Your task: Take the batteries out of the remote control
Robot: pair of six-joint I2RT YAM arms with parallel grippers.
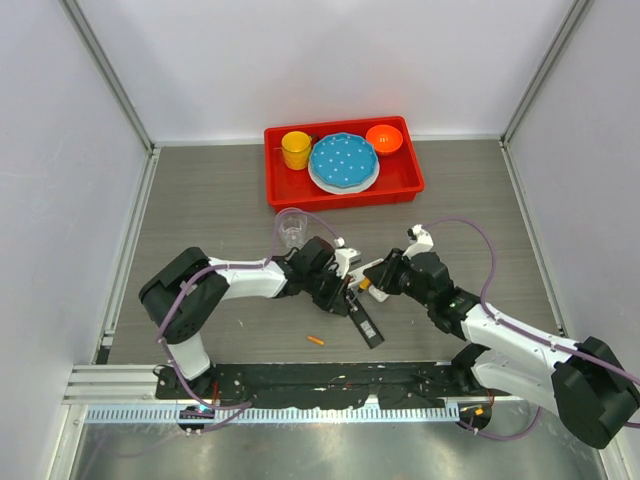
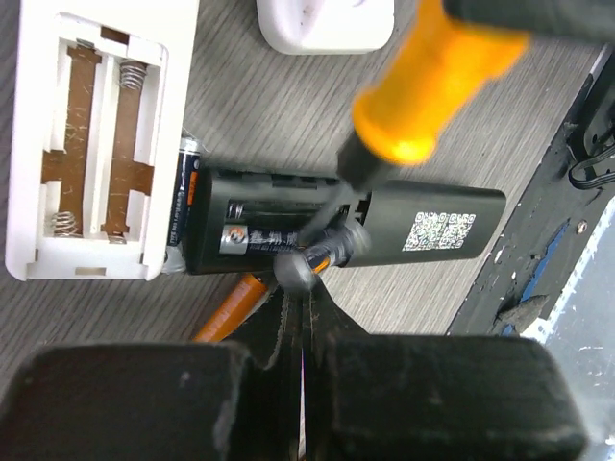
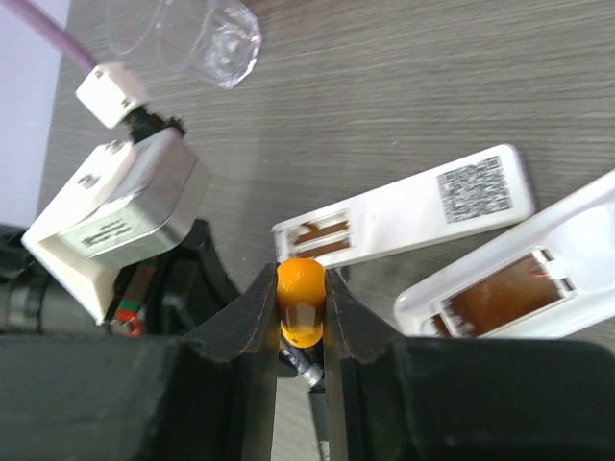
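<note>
A black remote [image 2: 432, 226] lies face down with its battery bay open, also visible in the top view [image 1: 366, 322]. One battery [image 2: 252, 236] sits in the bay. A second battery [image 2: 332, 252] is tilted up at the bay's edge under the screwdriver's shaft. My right gripper [image 3: 301, 288] is shut on the orange-handled screwdriver [image 2: 432, 86]. My left gripper [image 2: 303, 288] is shut, its tips at the remote's near side by the lifted battery. An orange battery [image 2: 229, 309] lies beside my left fingers. A dark battery [image 2: 188, 158] lies at the remote's end. One more lies loose [image 1: 315, 341].
A white remote [image 2: 86, 144] with an empty battery bay lies next to the black one. Two white remote pieces [image 3: 404, 206] [image 3: 519, 279] lie ahead of the right gripper. A clear cup [image 1: 291, 228] stands behind the grippers. A red tray [image 1: 410, 180] with dishes is at the back.
</note>
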